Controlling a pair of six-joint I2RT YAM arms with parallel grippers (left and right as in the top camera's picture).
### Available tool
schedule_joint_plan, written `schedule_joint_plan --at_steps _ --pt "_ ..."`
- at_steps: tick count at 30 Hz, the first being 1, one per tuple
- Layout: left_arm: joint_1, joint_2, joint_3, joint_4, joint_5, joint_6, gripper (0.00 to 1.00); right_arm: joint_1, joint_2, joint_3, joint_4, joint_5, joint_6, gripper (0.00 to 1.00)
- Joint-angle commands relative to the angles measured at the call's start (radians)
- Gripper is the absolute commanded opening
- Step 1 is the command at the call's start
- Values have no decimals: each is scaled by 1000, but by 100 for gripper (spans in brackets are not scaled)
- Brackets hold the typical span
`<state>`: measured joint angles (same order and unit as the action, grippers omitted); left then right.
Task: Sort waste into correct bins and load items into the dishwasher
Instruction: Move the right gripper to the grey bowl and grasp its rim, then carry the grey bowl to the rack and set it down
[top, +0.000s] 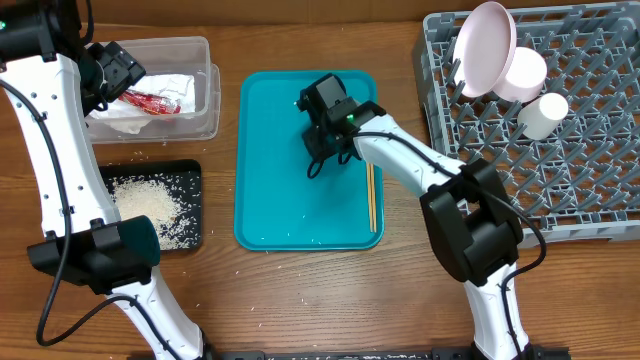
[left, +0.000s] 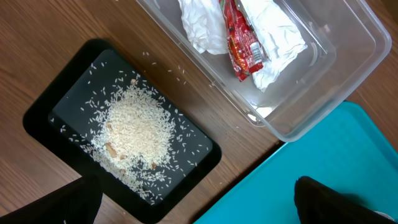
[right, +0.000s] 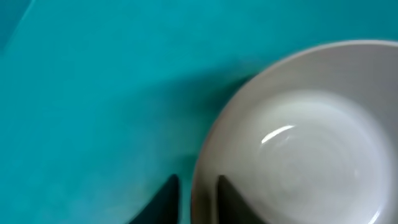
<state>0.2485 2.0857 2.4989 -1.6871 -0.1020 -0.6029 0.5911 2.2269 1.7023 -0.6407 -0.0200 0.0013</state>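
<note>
Overhead, chopsticks lengthwise on tray, apparently parallel

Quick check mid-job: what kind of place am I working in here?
Probably a mock cafeteria dish-return station on a wooden table: a grey dishwasher rack, a teal serving tray, and two waste bins, a clear tub and a black tray holding rice.

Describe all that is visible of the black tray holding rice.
The black tray is shallow and rectangular with rounded corners, and looks like matte plastic. It lies flat on the wooden table. A heap of white rice fills its middle, with loose grains spread around and a few outside on the wood. The clear tub sits close, not touching.
</note>
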Motion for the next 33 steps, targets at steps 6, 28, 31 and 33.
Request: schedule_joint_plan --at_steps 6,28,31,33 --pt "-7 -11 -3 -2 -9 5 100 8 -84 146 -106 1 46 4" --pt "-7 -11 -3 -2 -9 5 100 -593 -522 426 -779 11 388 4" --pt "-7 -11 -3 -2 -9 5 100 -701 -520 384 -832 -90 382 4" --pt "-7 -11 -3 -2 -9 5 100 -767 -520 325 -814 -262 294 4"
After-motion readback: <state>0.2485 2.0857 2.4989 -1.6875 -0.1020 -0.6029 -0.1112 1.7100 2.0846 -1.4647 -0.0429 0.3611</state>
